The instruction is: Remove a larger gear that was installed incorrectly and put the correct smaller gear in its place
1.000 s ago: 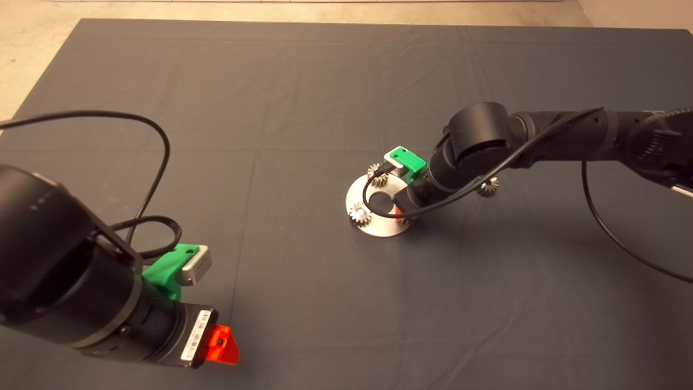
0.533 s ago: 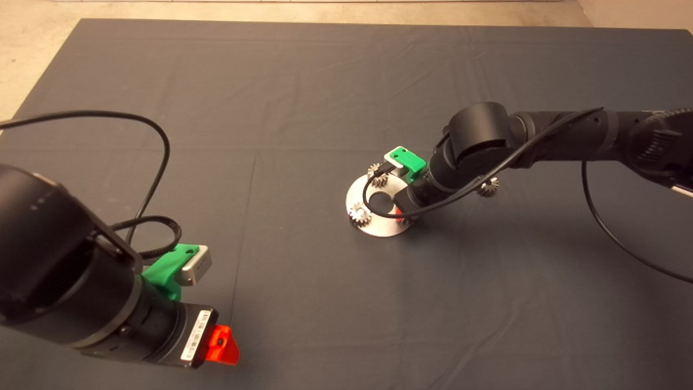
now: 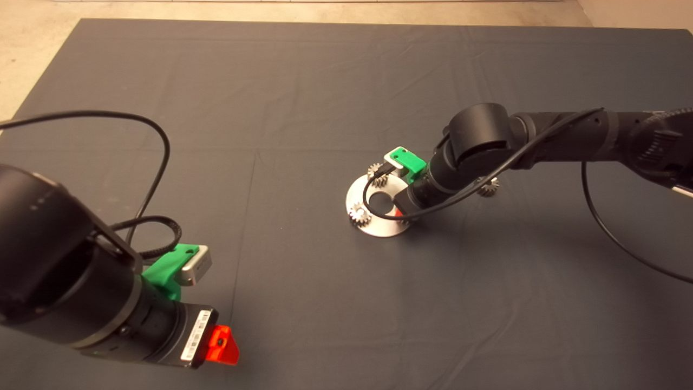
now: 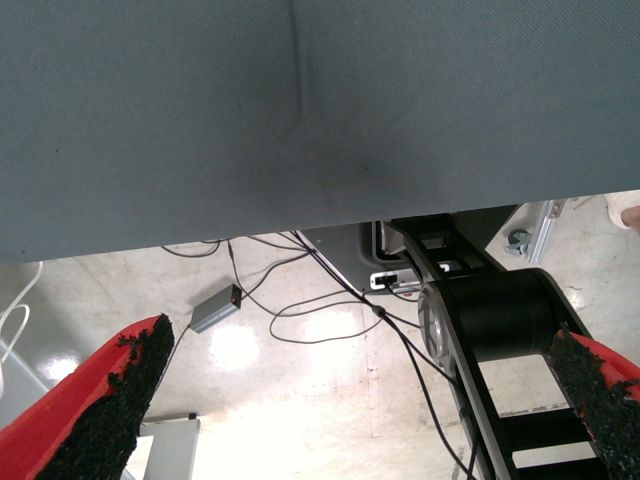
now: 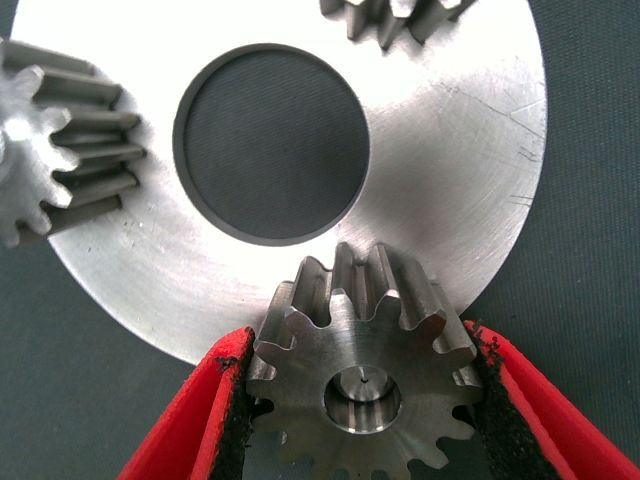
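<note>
Nearest, at the lower left edge of the bench, the left hand [image 3: 221,345] is hanging idle, its fingers [image 4: 110,400] spread wide open. Further in, the right hand [image 5: 358,345] is gripping the larger gear [image 5: 362,395], a black pad pressing on each side of its teeth. The gear is sitting at the rim of the steel ring plate [image 5: 470,150], which is also carrying two paler gears [image 5: 60,140] [image 5: 390,15]. Just beyond the arm, the smaller gear [image 3: 489,187] is lying on the mat [image 3: 303,97].
</note>
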